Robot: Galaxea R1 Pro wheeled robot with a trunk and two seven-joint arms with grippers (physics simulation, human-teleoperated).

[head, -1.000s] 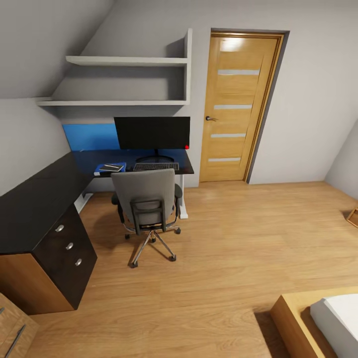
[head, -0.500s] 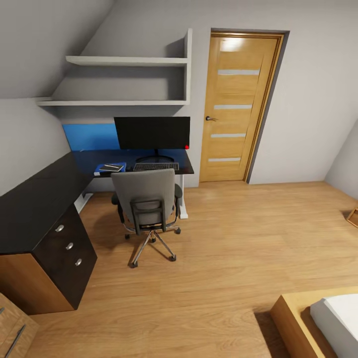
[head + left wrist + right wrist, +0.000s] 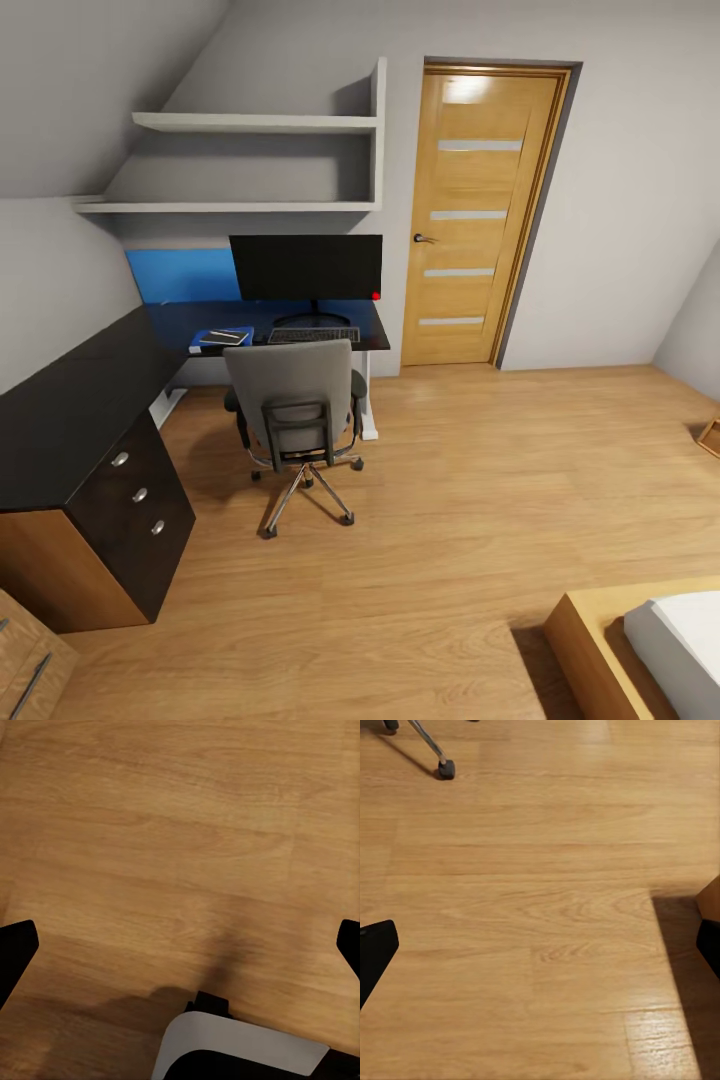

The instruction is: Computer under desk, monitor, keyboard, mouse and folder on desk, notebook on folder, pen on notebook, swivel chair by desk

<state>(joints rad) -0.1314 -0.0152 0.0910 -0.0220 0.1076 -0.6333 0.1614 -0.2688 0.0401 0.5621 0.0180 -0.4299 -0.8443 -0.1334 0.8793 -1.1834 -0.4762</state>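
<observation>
Wooden floor (image 3: 470,480) lies open beside swivel chair (image 3: 295,400).

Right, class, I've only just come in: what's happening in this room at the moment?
Nothing is being handled. The robot stands back on the wooden floor, both grippers open over bare boards. The swivel chair sits at the desk. On the desk are the monitor, the keyboard before it, and the blue folder with the notebook on top.
</observation>
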